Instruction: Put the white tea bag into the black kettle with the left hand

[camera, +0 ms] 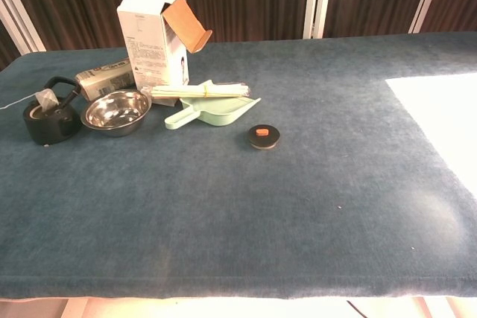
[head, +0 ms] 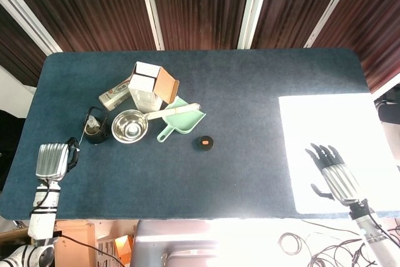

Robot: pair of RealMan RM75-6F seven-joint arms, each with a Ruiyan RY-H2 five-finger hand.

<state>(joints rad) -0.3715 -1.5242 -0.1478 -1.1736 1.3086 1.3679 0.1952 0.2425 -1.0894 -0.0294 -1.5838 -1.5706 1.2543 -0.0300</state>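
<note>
The black kettle (head: 95,132) (camera: 51,121) stands at the table's left side. The white tea bag (head: 94,120) (camera: 43,98) sits in its mouth, leaning on the handle. A thin string runs from the bag toward my left hand (head: 53,161), which hovers near the table's front-left edge, below and left of the kettle, fingers curled and seemingly pinching the string's end. The chest view does not show this hand. My right hand (head: 331,170) lies far right over the bright sunlit patch, fingers spread, holding nothing.
Right of the kettle sits a steel bowl (head: 129,126) (camera: 115,112), then a green dustpan (head: 181,122) (camera: 212,112) with sticks across it. Behind stand an opened white box (head: 150,85) (camera: 153,39) and a flat carton (head: 114,94). A black lid (head: 205,142) (camera: 264,136) lies alone.
</note>
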